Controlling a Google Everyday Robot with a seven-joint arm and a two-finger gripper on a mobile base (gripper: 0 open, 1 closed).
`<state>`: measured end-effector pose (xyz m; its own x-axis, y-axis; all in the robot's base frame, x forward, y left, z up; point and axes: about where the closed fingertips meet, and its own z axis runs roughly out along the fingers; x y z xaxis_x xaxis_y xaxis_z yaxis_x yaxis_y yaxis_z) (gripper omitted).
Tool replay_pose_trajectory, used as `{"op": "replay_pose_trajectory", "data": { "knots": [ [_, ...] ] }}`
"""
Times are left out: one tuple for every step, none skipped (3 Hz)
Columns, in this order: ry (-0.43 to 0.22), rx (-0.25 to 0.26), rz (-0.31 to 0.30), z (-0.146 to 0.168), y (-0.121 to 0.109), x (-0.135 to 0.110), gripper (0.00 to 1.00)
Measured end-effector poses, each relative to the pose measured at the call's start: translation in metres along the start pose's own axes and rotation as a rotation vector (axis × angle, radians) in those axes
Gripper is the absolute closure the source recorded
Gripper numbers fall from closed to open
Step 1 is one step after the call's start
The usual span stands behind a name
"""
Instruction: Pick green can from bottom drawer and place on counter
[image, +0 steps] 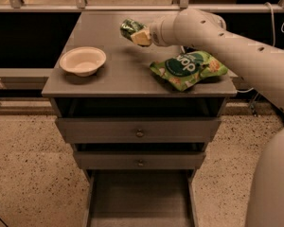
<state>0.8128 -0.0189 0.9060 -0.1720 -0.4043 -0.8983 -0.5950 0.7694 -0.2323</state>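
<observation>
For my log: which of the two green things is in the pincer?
The small shiny green can, held in the pincer over the back of the counter; the flat green snack bag lies free.

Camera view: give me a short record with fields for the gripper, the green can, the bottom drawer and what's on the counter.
gripper: shut on the green can, over the back of the counter
green can: held at the gripper's tip, out of the drawer; not touching the counter
bottom drawer: pulled open, no can on its visible floor
counter: white bowl at the left, green snack bag at the right
</observation>
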Motion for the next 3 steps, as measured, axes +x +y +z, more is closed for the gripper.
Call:
{"op": "replay_pose_trajectory", "data": {
  "knots": [
    [0.016,0.011,0.036,0.003,-0.005,0.015,0.84],
    [0.016,-0.011,0.098,0.004,-0.008,0.037,0.53],
    [0.018,-0.012,0.094,0.005,-0.006,0.036,0.28]
  ]
}}
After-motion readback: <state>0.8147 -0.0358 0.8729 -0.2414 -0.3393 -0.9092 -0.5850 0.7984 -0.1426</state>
